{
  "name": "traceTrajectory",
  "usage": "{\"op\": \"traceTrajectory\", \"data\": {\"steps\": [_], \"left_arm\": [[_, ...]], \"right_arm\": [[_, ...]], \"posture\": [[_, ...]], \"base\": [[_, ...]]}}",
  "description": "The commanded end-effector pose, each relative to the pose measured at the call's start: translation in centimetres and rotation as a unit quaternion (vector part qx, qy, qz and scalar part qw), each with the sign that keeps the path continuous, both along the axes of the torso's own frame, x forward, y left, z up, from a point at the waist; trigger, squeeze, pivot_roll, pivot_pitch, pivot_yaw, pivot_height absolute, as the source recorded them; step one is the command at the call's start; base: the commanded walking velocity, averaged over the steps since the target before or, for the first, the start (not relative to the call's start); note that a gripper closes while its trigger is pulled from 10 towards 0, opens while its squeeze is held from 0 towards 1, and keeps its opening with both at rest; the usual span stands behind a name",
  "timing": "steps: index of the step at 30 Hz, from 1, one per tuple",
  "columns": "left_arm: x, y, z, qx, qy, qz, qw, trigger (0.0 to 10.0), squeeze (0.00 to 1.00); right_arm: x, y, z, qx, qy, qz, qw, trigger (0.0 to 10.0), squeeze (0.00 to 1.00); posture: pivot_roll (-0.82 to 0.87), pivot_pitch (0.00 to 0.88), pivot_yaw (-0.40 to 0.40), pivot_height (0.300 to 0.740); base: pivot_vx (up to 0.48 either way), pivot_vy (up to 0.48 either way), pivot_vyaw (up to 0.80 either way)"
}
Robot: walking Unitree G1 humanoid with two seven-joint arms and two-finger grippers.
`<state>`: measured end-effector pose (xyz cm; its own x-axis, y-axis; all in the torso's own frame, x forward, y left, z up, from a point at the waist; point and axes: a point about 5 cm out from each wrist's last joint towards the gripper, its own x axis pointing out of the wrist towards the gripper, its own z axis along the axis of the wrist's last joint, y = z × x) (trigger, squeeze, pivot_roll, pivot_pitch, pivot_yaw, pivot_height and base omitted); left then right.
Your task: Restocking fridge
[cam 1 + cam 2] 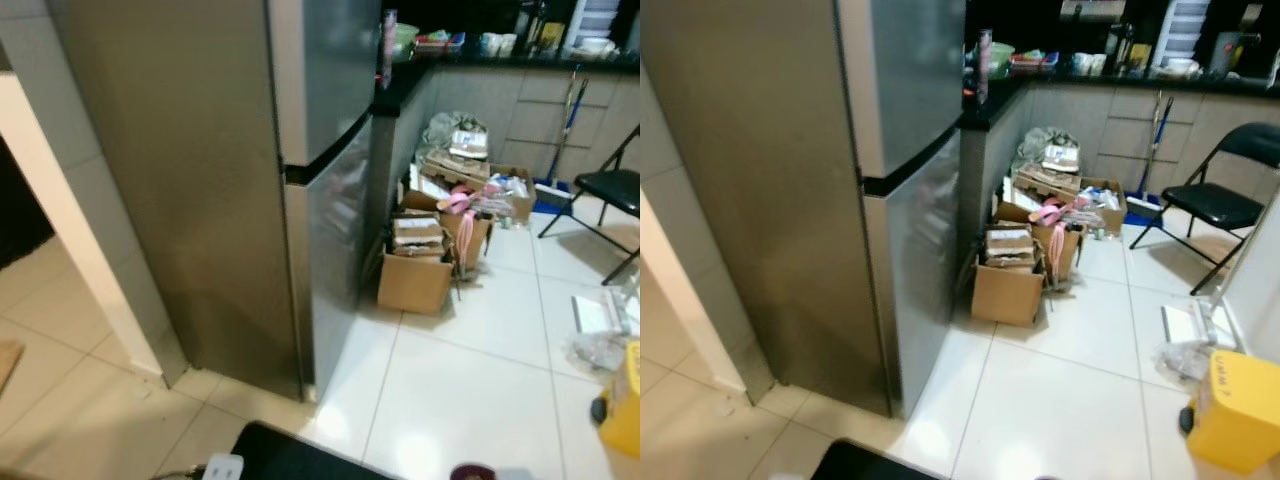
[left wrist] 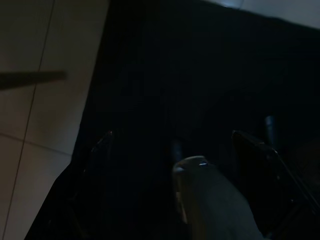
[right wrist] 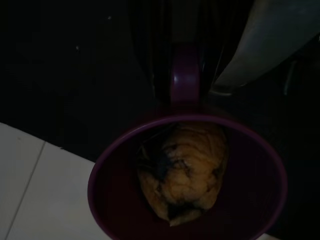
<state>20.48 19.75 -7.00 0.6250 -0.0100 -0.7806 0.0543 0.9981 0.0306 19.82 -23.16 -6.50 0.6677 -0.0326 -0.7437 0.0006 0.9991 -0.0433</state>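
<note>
Purple cup (image 3: 187,175) in right claw (image 3: 186,80)

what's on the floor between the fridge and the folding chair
Open cardboard boxes stuffed with clutter sit by the counter; past them a broom and blue dustpan stand near the chair. The fridge is closed. Both eye views show it.

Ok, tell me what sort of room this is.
Most likely a home kitchen. A tall steel fridge stands shut beside a dark countertop loaded with containers, with cabinets below. Open cardboard boxes clutter the white tiled floor, and a folding chair stands nearby.
</note>
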Motion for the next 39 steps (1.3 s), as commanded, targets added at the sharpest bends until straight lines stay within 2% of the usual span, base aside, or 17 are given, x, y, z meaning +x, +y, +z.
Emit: {"op": "traceTrajectory", "data": {"steps": [1, 30, 39], "left_arm": [[-0.64, 0.39, -0.32, 0.003, 0.010, 0.013, 1.000, 10.0, 0.00], [-0.76, 0.92, -0.34, 0.010, 0.016, 0.024, 1.000, 10.0, 0.00], [-0.67, 0.84, -0.30, 0.011, 0.014, 0.020, 1.000, 10.0, 0.00]], "right_arm": [[0.03, 0.26, -0.03, 0.005, -0.004, -0.005, 1.000, 10.0, 0.00], [0.29, 0.65, 0.00, 0.005, -0.004, 0.001, 1.000, 10.0, 0.00], [0.04, 0.62, -0.13, 0.005, -0.002, 0.000, 1.000, 10.0, 0.00]], "posture": [[-0.07, 0.085, -0.005, 0.734], [-0.07, 0.083, -0.002, 0.734], [-0.07, 0.085, 0.003, 0.734]], "base": [[0.000, 0.000, 0.00], [0.000, 0.000, 0.00], [0.000, 0.329, 0.00]]}}
